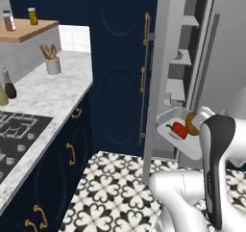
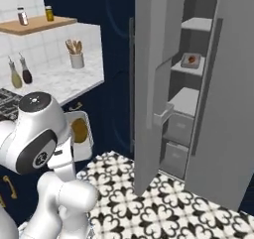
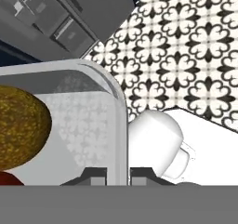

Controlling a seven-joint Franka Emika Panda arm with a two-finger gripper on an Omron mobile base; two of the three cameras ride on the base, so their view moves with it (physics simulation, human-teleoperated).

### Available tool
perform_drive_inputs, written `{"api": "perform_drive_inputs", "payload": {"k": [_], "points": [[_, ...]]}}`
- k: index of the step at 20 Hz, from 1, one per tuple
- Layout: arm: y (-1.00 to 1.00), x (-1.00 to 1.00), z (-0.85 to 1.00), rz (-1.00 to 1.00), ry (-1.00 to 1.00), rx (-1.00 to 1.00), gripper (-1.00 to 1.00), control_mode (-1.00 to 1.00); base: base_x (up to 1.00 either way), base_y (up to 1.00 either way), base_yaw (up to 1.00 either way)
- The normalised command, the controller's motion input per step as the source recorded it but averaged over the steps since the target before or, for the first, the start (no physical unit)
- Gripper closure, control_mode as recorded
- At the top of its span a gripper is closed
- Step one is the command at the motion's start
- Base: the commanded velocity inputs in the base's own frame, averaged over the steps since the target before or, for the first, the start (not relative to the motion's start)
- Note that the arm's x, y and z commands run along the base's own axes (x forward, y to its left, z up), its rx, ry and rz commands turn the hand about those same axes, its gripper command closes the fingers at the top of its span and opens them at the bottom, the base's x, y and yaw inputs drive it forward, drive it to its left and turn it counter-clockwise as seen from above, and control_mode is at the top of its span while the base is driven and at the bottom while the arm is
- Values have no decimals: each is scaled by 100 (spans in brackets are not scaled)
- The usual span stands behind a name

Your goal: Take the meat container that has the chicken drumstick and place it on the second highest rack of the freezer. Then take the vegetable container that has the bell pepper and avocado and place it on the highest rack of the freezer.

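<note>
Over patterned floor (image 3: 195, 42) your gripper (image 3: 118, 174) pinched the vegetable container (image 3: 122, 125) by its rim, so the avocado (image 3: 18, 125) and bell pepper (image 1: 179, 130) risked rolling out had it tipped

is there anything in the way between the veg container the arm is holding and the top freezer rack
Nothing visible blocks it. The gripper is shut on the rim of the vegetable container with the bell pepper and avocado, held out in front of the open freezer. The highest rack looks bare; the meat container sits on the second highest rack.
</note>
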Motion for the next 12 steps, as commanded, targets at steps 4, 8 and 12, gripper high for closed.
{"api": "perform_drive_inputs", "payload": {"k": [4,8,12], "points": [[0,0,0,0,0,0,100,100,-53,-75,-32],[0,0,0,0,0,0,100,100,17,-89,-25],[0,0,0,0,0,0,100,100,96,-64,-21]]}}
